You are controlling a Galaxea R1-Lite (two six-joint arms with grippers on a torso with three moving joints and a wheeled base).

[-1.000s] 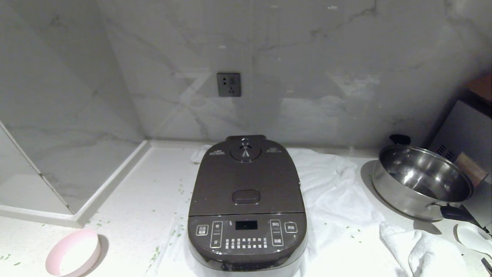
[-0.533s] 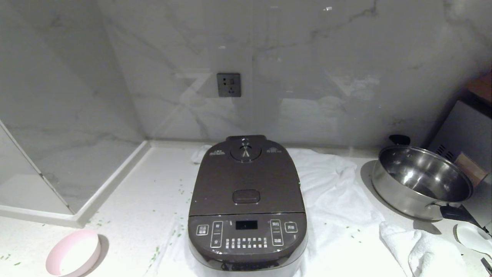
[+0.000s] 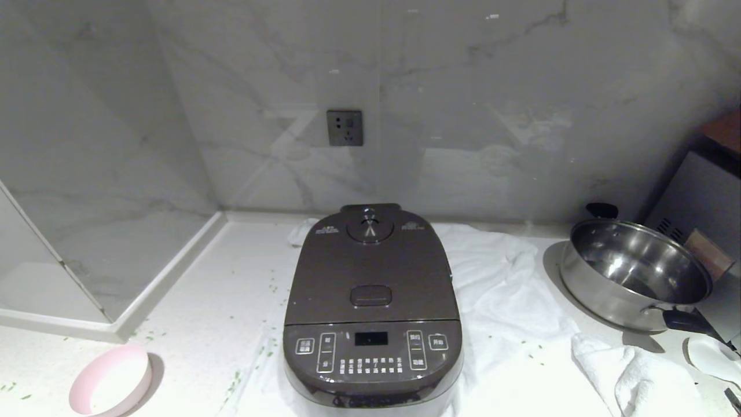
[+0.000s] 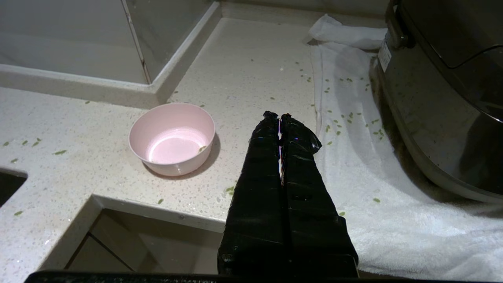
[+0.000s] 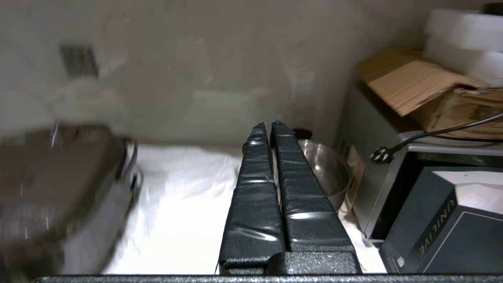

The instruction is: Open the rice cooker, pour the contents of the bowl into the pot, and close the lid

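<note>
Rice cooker point(image 3: 372, 307) sat with lid point(image 3: 370, 266) down; left gripper point(image 4: 279, 116) and right gripper point(image 5: 271, 125) were both closed, empty.

I have the left gripper point(image 4: 279, 116) low and parked with its black fingers pressed together, and the right gripper point(image 5: 270, 125) raised, pointing roughly level, fingers likewise pressed together.
</note>
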